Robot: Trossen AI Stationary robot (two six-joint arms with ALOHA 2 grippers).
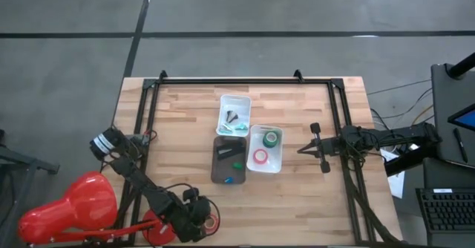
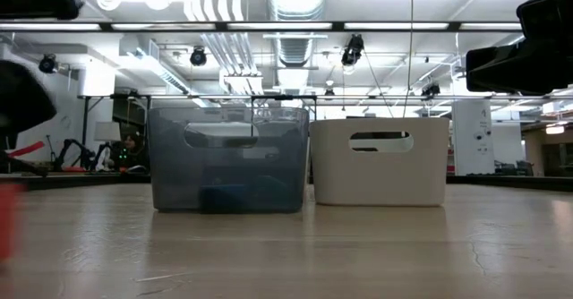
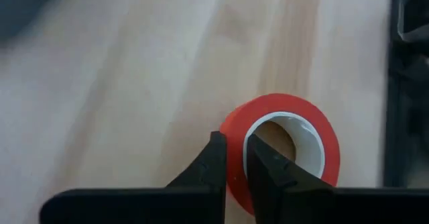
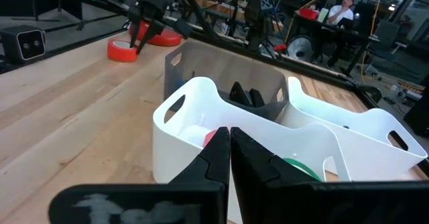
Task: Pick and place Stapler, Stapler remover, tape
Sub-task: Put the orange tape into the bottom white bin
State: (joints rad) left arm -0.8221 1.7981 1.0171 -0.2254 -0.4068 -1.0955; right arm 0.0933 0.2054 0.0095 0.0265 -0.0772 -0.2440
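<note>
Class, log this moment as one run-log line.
left claw: shut on red round tape roll wall | right claw: shut, empty

Pale matt wood table (image 1: pixel 297 196), glossy red tape (image 3: pixel 285 147), smooth plastic trays (image 4: pixel 201 127)

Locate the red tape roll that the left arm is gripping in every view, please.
High view: the red tape roll lies at the table's near edge, at the left end effector.
Low view: not visible.
Left wrist view: centre bottom, its wall pinched between the fingers.
Right wrist view: far off, upper left.
Shared landmark: the dark translucent grey bin, also in the low view and the right wrist view.
</note>
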